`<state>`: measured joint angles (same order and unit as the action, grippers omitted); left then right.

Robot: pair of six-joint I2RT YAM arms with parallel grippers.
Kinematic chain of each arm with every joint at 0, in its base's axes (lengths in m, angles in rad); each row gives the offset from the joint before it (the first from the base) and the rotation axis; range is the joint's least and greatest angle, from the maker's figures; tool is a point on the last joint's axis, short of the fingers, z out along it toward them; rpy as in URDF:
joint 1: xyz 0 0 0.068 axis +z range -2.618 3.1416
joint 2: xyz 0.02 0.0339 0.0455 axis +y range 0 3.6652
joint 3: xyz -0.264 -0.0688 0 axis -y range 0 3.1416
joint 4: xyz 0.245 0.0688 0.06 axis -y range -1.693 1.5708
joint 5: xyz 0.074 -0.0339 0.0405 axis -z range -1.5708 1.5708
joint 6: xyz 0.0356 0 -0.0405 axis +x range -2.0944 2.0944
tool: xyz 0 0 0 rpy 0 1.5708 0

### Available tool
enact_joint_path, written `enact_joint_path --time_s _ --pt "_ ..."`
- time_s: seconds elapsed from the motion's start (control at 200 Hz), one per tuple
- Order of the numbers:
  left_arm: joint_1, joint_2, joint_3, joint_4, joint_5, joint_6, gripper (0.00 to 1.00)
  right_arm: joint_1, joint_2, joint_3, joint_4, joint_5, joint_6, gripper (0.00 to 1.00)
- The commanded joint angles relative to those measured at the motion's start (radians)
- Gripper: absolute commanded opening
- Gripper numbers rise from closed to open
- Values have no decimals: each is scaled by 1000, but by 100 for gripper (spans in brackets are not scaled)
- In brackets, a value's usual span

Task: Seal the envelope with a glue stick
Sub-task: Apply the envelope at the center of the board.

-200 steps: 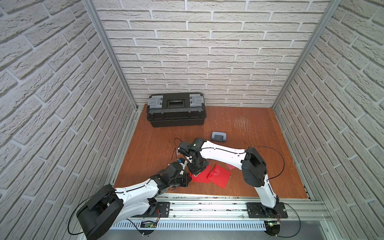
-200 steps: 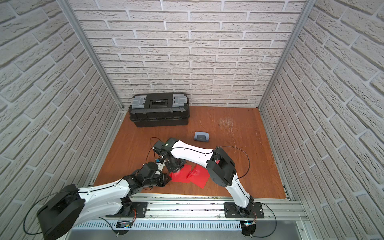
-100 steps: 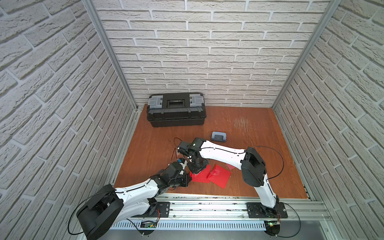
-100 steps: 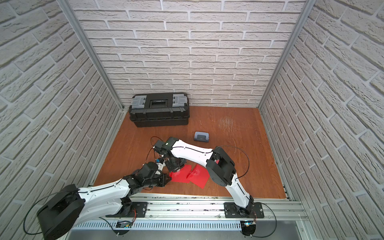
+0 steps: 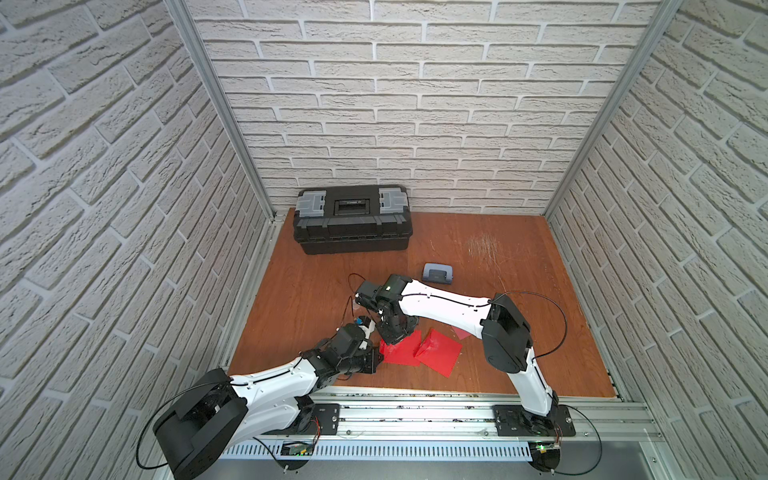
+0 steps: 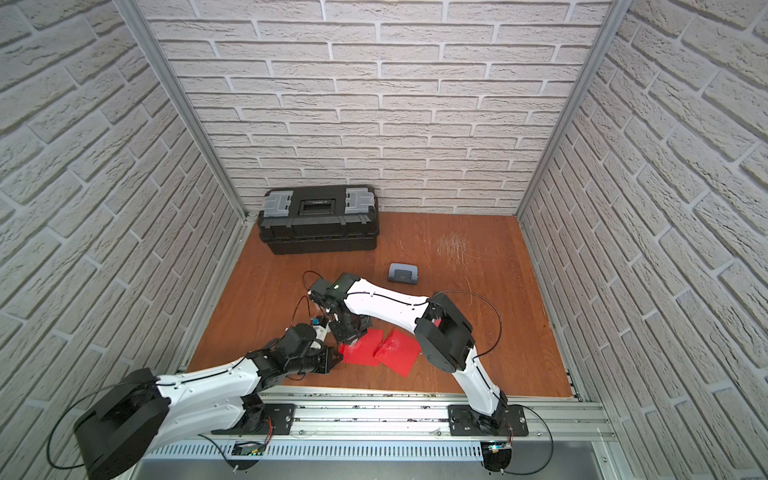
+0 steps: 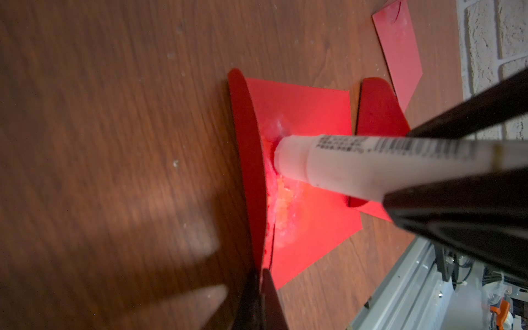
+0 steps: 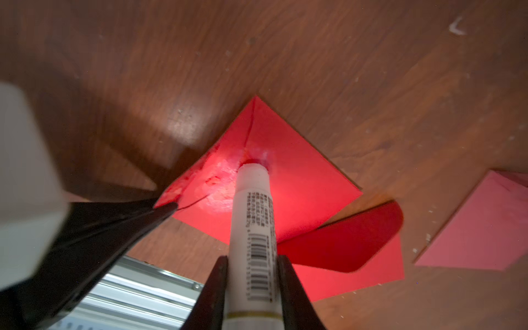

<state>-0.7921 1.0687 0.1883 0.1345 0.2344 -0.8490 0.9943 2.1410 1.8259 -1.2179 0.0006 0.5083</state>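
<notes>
1. Standing well behind the envelope [image 5: 401, 354], the black toolbox [image 5: 352, 224] takes no part in this step.
2. The envelope lies flat on the wooden floor [image 5: 316, 291] with its flap [image 7: 245, 160] raised. This exposes the surface along the fold to the glue.
3. A second red envelope [image 8: 357, 274] lies just beside the envelope, with its flap also open.
4. The left gripper [image 8: 168, 204] is clenched on the edge of the envelope's flap. This probably holds the flap clear of the stick and steadies the paper against dragging.
5. The right gripper [image 8: 253, 260] grasps the glue stick [image 8: 253, 217] around its barcoded body. The stick is nearly upright and its tip presses on the envelope beside the fold.
6. A whitish glue smear [image 7: 281, 200] surrounds the tip. Only the wrist views show the smear, the tip contact and the flap pinch, because in both top views the right wrist hides them. Only the top views show the toolbox and the hole punch [image 5: 436, 274], which lies well beyond the envelope.
</notes>
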Motion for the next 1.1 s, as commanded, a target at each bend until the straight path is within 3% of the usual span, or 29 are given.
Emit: enact_joint_path --time_s 0.0,0.06,0.205,0.265,0.365,0.51,0.575,0.62,0.72,0.79,0.87,1.015,1.095 --pt "4 21 -27 -90 -7 13 4 -1 -22 -66 155 -233 3 3" --pt "4 20 -28 -90 -9 13 4 -4 -24 -61 125 -173 8 3" --pt "3 18 -29 -90 -9 12 4 -5 28 33 -103 188 19 2" --pt "5 20 -28 -89 -7 12 4 -5 48 63 -147 239 15 3" --pt "4 22 -27 -88 -7 13 4 4 56 76 -128 180 -2 3" --pt "4 20 -27 -89 -7 13 4 3 8 -9 93 -178 -12 3" --pt "5 20 -28 -90 -7 13 4 0 -3 -33 129 -217 1 3" --pt "4 19 -28 -90 -7 13 4 -1 3 -13 80 -137 4 3" --pt "4 19 -29 -90 -7 13 4 0 58 77 -129 172 6 3" --pt "4 19 -29 -88 -7 13 4 -2 83 101 -192 259 5 3" --pt "5 17 -29 -88 -6 14 4 0 77 90 -152 183 -9 3" --pt "4 17 -29 -90 -5 13 4 -2 19 -1 78 -175 -8 3" --pt "4 13 -29 -90 -6 11 4 -5 5 -15 112 -204 4 3"
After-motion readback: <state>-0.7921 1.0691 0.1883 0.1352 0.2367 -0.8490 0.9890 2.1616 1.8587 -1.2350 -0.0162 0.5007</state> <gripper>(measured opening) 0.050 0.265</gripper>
